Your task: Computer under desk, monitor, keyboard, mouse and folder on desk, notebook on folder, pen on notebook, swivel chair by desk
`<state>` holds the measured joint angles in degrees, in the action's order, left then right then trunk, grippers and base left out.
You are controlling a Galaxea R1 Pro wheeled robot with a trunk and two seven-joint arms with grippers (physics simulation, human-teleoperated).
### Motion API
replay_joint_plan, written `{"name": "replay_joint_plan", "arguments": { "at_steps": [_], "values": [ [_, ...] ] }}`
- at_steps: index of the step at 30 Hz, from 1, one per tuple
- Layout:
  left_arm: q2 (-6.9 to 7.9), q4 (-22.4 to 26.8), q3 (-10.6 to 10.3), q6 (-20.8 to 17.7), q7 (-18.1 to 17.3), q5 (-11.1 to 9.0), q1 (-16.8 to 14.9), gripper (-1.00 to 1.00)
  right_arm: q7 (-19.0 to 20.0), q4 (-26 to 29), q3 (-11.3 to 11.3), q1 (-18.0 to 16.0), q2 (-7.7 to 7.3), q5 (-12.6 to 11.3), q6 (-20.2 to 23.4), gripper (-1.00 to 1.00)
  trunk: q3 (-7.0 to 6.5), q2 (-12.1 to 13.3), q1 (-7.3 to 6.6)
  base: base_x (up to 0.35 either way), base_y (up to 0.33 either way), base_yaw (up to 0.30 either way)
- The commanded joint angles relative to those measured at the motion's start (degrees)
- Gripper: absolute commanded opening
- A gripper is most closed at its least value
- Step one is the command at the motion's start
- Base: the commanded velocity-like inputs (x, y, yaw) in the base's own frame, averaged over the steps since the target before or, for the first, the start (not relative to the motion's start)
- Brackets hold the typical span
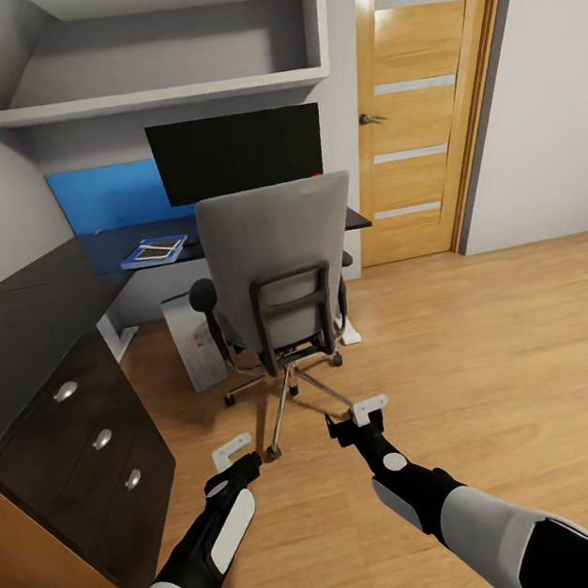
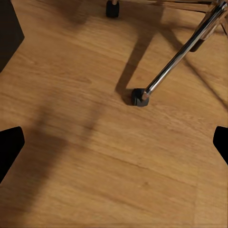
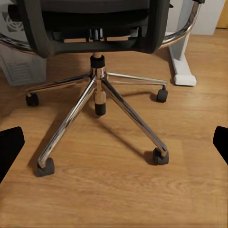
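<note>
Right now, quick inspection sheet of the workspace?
Surface: glossy black desk, L-shaped.
Job's things: monitor on desk; blue folder on desk with notebook on top; computer under desk; swivel chair pulled up at desk. Keyboard, mouse, pen: cannot tell, chair back blocks view.
Clutter: nothing seen.
Grippers: left gripper and right gripper open, empty, low over floor behind chair.
Cables: nothing seen.
Surroundings: wood floor, wooden door, wall shelves.

Both my arms reach forward and down, side by side. My left gripper [image 1: 235, 451] and my right gripper [image 1: 359, 416] hang low with nothing between their fingers, jaws spread wide; dark fingertips [image 2: 10, 147] sit far apart at the wrist view's edges.
</note>
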<state>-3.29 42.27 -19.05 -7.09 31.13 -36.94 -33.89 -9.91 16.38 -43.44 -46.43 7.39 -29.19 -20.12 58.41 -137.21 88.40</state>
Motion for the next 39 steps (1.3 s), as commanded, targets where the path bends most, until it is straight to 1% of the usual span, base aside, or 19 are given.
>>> {"name": "replay_joint_plan", "arguments": {
  "at_steps": [1,3,25,30,39],
  "values": [
    [0.04,0.1,-0.2,-0.2,0.4,-0.2,0.0,1.00,-0.4,0.0,-0.5,-0.1,-0.01,-0.3,-0.2,1.00,0.05,0.0,-0.02,-0.031,0.000,0.000],
    [0.04,0.1,-0.2,-0.2,0.4,-0.2,0.0,1.00,-0.4,0.0,-0.5,-0.1,-0.01,-0.3,-0.2,1.00,0.05,0.0,-0.02,-0.022,0.000,0.000],
    [-0.05,0.1,-0.2,-0.2,0.6,-0.5,0.0,1.00,-0.4,0.0,-0.3,0.0,-0.28,-0.3,-0.3,1.00,-3.90,8.8,-4.85,-0.005,0.000,0.000],
    [-0.05,0.1,-0.2,-0.2,0.6,-0.5,0.0,1.00,-0.4,0.0,-0.3,-0.1,-0.42,-0.3,-0.3,1.00,-4.79,10.8,-5.95,-0.196,0.000,0.000],
    [-0.05,0.1,-0.2,-0.3,0.5,-0.5,0.0,1.00,-0.4,0.0,-0.3,-0.1,-0.45,-0.3,-0.3,1.00,-6.41,14.4,-7.92,-0.319,0.000,0.000]
  ]
}}
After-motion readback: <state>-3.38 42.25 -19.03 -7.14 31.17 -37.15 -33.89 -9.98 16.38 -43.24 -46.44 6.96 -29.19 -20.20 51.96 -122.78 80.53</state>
